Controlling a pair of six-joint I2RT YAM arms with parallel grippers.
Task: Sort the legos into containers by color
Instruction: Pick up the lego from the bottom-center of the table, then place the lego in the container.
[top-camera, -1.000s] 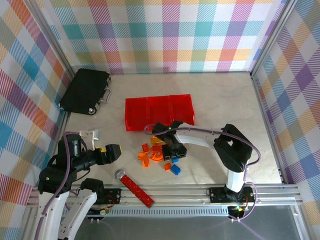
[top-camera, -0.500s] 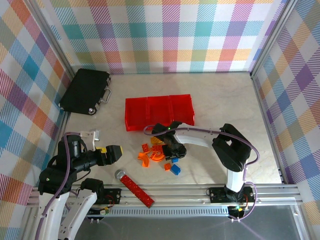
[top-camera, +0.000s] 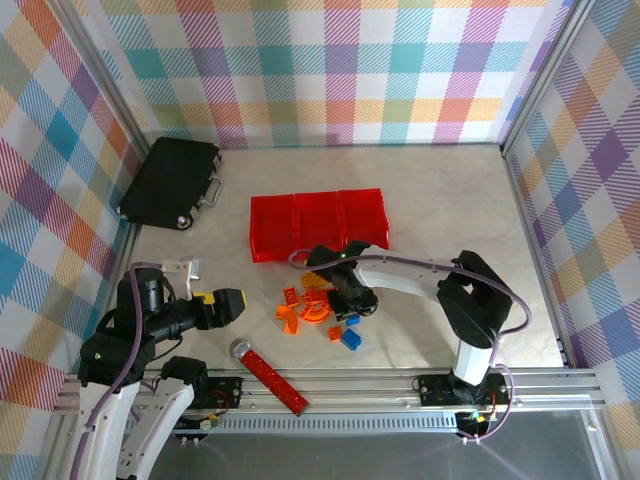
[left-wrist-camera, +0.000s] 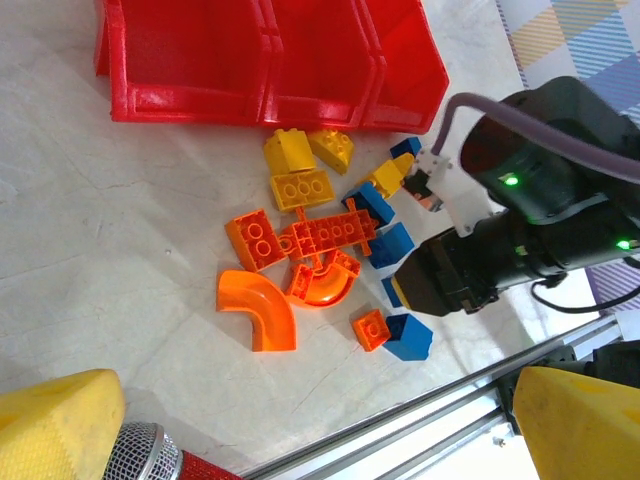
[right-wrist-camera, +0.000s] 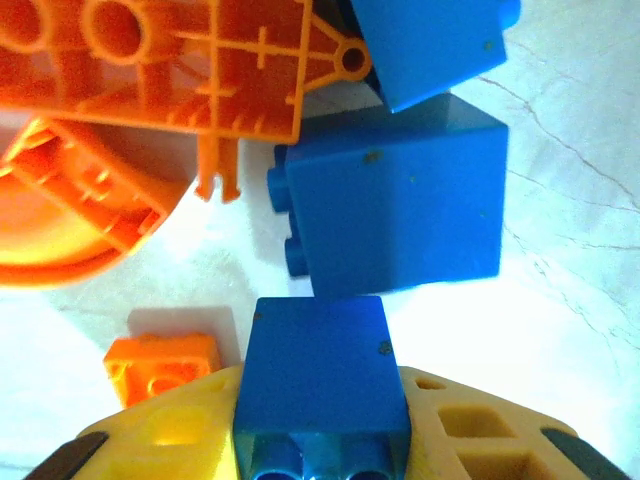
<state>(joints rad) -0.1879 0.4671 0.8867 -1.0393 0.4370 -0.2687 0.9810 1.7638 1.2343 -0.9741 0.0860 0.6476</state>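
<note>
Progress: barely begun; joined red plastic bins look unfilled.
Pile: orange, yellow, blue plastic bricks, 6 o'clock of bins.
Right fingers: holding blue brick.
Left fingers: wide.

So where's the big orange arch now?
Top view: the orange arch lies at the pile's left edge, beside a second curved orange piece, in front of the red bins.

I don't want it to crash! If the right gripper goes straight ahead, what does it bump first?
Probably the bigger blue plastic brick, lying just past the small blue plastic brick held in the right gripper, though depth is hard to judge.
</note>
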